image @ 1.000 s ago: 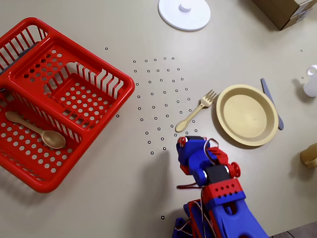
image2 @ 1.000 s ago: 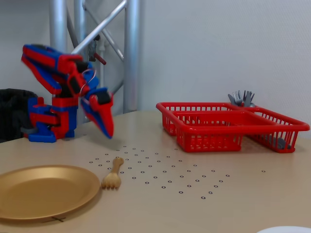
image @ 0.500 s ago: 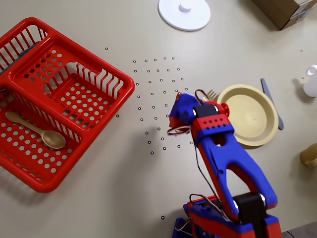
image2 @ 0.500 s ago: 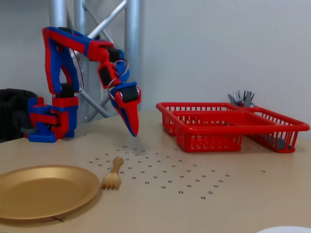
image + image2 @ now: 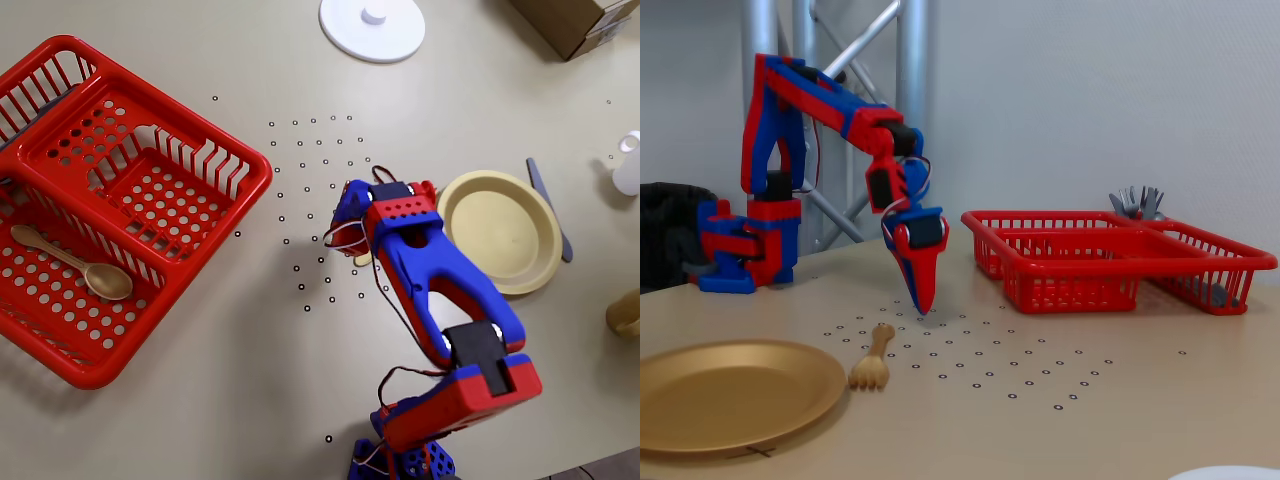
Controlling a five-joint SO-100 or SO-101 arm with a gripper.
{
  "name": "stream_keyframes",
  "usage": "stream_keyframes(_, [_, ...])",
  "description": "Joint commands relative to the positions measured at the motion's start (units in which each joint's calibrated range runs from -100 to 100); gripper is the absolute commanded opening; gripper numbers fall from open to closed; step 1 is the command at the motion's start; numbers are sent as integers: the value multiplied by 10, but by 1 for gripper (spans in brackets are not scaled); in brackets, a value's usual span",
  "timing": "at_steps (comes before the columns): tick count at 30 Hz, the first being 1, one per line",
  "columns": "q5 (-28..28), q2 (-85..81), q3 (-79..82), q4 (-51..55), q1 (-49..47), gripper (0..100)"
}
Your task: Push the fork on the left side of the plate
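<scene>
Fixed view — a fork (image 5: pixel 871 362), one plate (image 5: pixel 730 390), end effector (image 5: pixel 924 306) pinched together, holding nothing.

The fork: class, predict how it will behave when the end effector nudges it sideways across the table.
The fork looks small, so it is probably light and slides easily. It lies flat, so rolling seems unlikely. A nudge near its handle end may swing it round rather than shift it straight. The end effector hangs pointed just beyond it.

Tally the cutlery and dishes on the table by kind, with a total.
Forks: more than 1, the fork and grey ones in the red basket
Spoons: 1, the spoon in the red basket
Knives: 1, the knife
Plates: 1, the plate
White discs: 1, the white disc
Total: more than 5
</scene>
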Motion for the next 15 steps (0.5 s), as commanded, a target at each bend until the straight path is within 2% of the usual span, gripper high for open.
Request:
stream_keyframes(1, [6, -4, -49, 5, 10, 0])
stream_keyframes(15, [13, 8, -37, 5, 16, 0])
